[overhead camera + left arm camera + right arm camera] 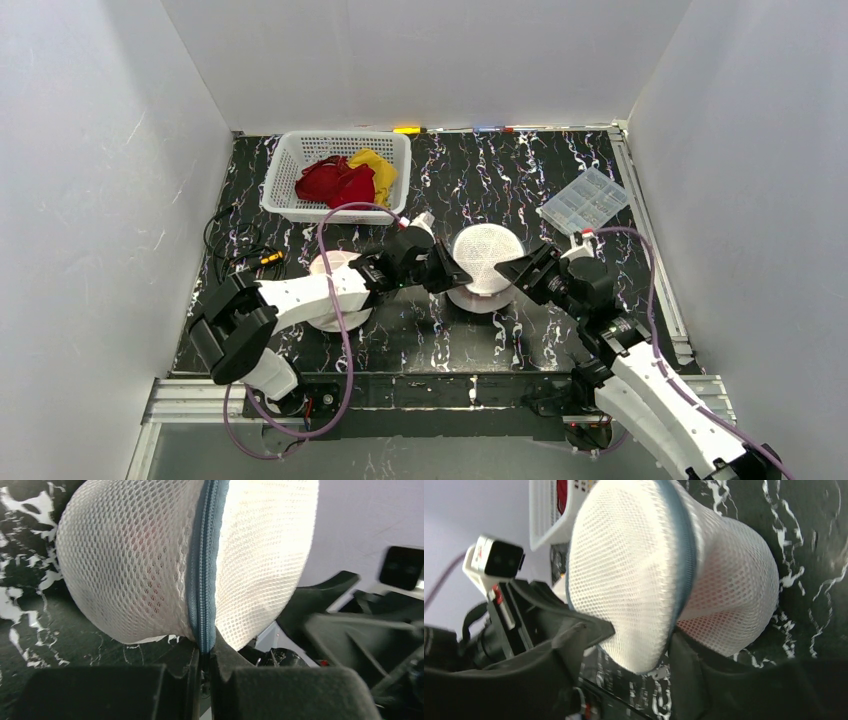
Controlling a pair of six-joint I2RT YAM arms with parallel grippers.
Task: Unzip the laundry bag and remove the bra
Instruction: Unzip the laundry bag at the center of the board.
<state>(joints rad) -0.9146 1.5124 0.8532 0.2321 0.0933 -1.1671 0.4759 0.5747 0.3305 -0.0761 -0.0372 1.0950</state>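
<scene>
- Between the jaws of the left gripper [205, 655], which are pressed together, sits the lower end of the zipper [202, 570]. Whether they pinch the pull tab or only the tape cannot be told.
- Between the jaws of the right gripper [641, 636], which are spread wide, lies the upper shell of the laundry bag [485, 262]. Both fingers touch the mesh, but they do not clamp it.
- The bag stands on the table [560, 180] between the two grippers, touching both.
- Progress, as I judge it, is early. The teeth look closed along all the zip that shows above the left jaws, so the unzipping and the taking-out are both left to do.
- The bag is a stiff, rounded white mesh case with a blue-grey zip around its middle.
- A reddish shade [145, 550] shows through the mesh beside the zip, probably the bra, not yet removed.
</scene>
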